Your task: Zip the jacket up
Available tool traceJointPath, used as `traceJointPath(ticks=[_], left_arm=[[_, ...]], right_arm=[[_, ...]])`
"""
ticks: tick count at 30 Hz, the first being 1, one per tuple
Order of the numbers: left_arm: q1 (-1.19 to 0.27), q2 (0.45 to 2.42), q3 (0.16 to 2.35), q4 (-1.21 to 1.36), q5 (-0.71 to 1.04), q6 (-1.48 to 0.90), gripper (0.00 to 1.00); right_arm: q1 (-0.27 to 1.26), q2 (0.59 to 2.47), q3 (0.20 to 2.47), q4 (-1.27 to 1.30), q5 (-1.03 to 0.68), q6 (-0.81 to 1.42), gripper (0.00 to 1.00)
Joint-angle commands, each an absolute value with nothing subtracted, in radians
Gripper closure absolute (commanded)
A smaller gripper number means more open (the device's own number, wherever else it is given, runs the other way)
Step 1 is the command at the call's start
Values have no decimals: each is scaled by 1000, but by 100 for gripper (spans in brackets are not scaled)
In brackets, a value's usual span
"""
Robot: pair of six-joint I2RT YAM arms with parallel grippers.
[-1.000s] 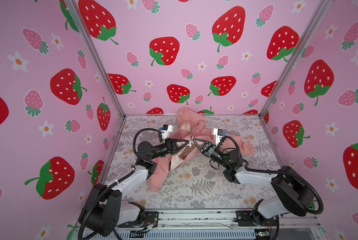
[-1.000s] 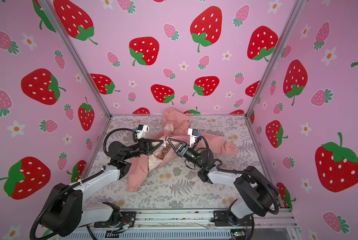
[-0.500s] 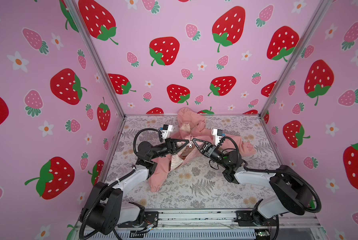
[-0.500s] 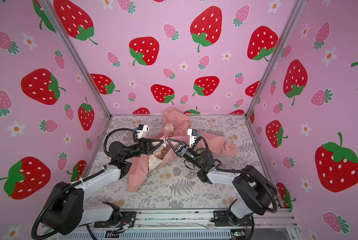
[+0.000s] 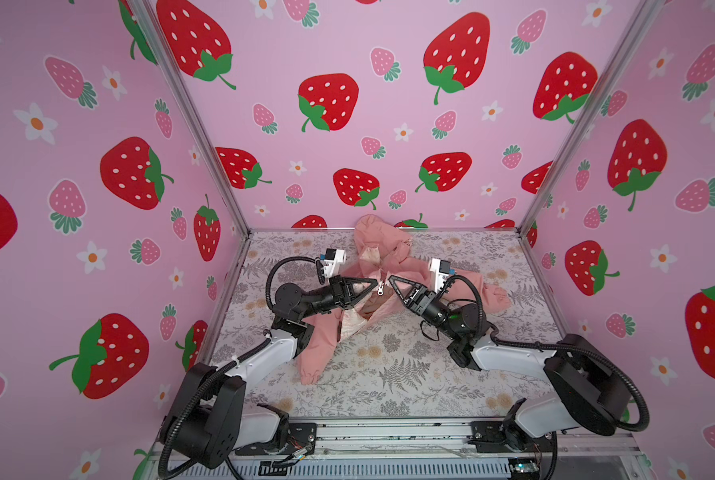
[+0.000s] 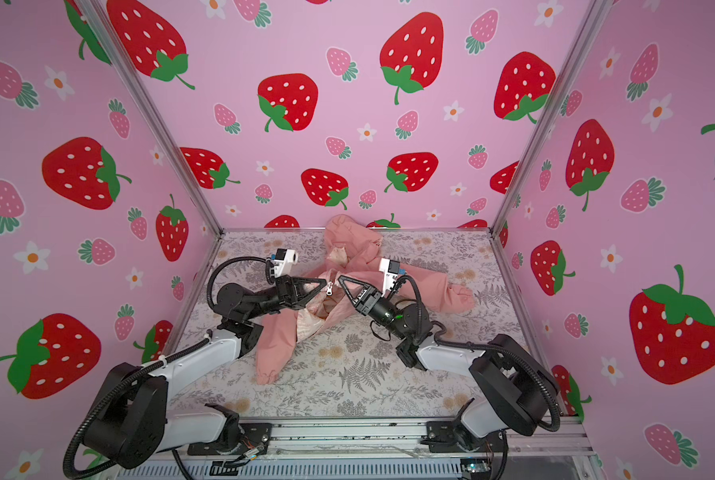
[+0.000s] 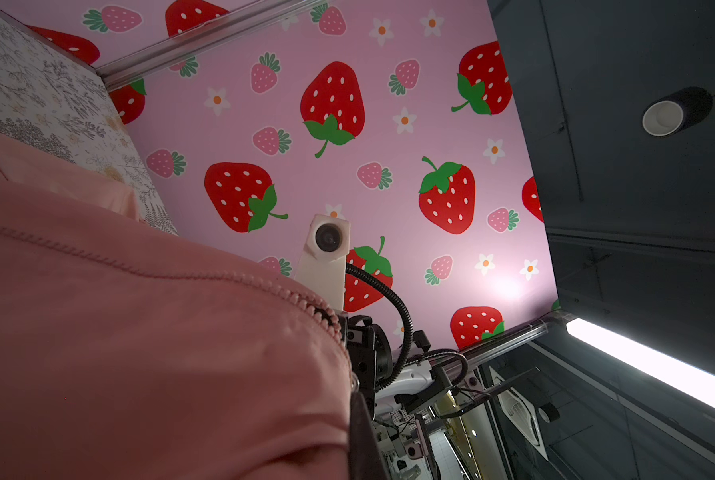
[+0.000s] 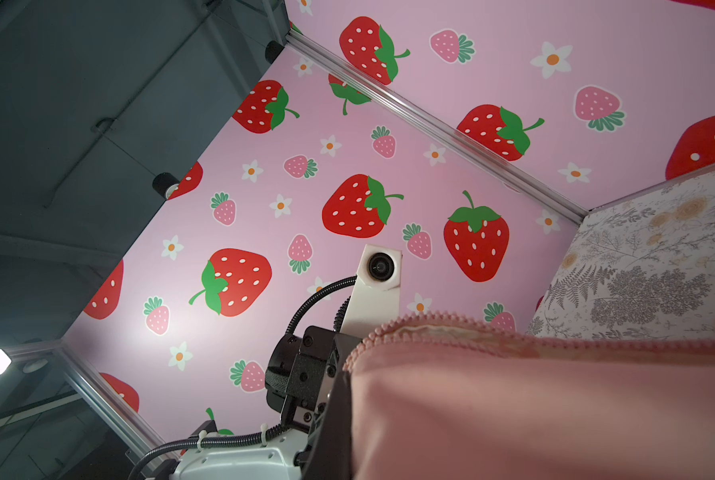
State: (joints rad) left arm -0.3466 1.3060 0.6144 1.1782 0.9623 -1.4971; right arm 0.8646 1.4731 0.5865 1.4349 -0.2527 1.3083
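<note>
The salmon-pink jacket (image 5: 318, 349) lies spread on the floral table in both top views, hood (image 5: 378, 232) toward the back wall and one sleeve (image 6: 451, 291) out to the right. Its front stands open lower down, showing cream lining (image 5: 353, 322). A silver zipper pull (image 5: 380, 287) hangs between the two gripper tips. My left gripper (image 5: 373, 283) and right gripper (image 5: 391, 279) face each other, each shut on a front edge of the jacket beside the zipper. In each wrist view pink fabric with zipper teeth (image 7: 264, 286) (image 8: 430, 322) presses against a dark finger (image 7: 362, 436) (image 8: 331, 436).
Floral tablecloth (image 5: 410, 374) covers the table. Strawberry-print walls enclose three sides, with metal posts (image 5: 526, 216) at the back corners. A metal rail (image 5: 389, 436) carrying both arm bases runs along the front edge. The jacket's other sleeve (image 5: 312, 370) reaches toward the front.
</note>
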Motion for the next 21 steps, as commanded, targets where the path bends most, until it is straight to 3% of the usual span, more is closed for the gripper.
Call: traceJointPath(ticks=[1,21], left_arm=[[-345,1296,652,1264,995,-1521,100],[-350,1299,652,1271,1003,-1526,100]], right_arm=[[863,1459,605,1517,-264,1308,100],[864,1502,638,1560,-296,1333,100]])
